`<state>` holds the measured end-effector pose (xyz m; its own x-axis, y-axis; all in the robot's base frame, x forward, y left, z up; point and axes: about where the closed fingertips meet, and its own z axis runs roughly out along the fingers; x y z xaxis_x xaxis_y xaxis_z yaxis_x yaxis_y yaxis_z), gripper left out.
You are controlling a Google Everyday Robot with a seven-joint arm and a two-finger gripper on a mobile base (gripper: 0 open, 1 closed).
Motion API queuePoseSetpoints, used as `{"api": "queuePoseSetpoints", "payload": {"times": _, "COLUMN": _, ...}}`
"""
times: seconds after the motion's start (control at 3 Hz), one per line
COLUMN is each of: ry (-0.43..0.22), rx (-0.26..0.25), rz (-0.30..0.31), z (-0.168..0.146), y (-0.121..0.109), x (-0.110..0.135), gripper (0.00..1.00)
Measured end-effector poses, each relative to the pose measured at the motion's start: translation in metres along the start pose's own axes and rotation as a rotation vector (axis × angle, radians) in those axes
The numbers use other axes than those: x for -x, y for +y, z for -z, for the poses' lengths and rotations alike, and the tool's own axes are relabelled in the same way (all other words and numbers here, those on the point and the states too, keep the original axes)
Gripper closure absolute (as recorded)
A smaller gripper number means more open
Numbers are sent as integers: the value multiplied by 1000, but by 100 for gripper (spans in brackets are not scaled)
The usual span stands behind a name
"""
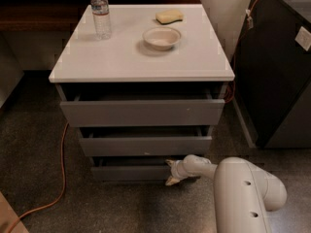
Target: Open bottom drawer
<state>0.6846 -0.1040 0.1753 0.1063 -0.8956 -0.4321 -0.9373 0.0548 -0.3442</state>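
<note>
Worktop (121, 62): white, flat, square.
Water bottle (100, 11): upright, near back left corner.
Bowl (162, 37): pale, right of centre.
Sponge (169, 16): yellow, near back edge, behind bowl.
Orange cable (62, 169): on floor, beyond left edge.
</note>
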Motion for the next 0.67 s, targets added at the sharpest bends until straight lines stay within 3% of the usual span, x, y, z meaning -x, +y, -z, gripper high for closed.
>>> {"api": "queuePoseSetpoints", "payload": {"times": 0.67, "ry": 16, "rx": 45, "rz": -5, "z": 10, "y": 18, "x": 2, "gripper": 73}}
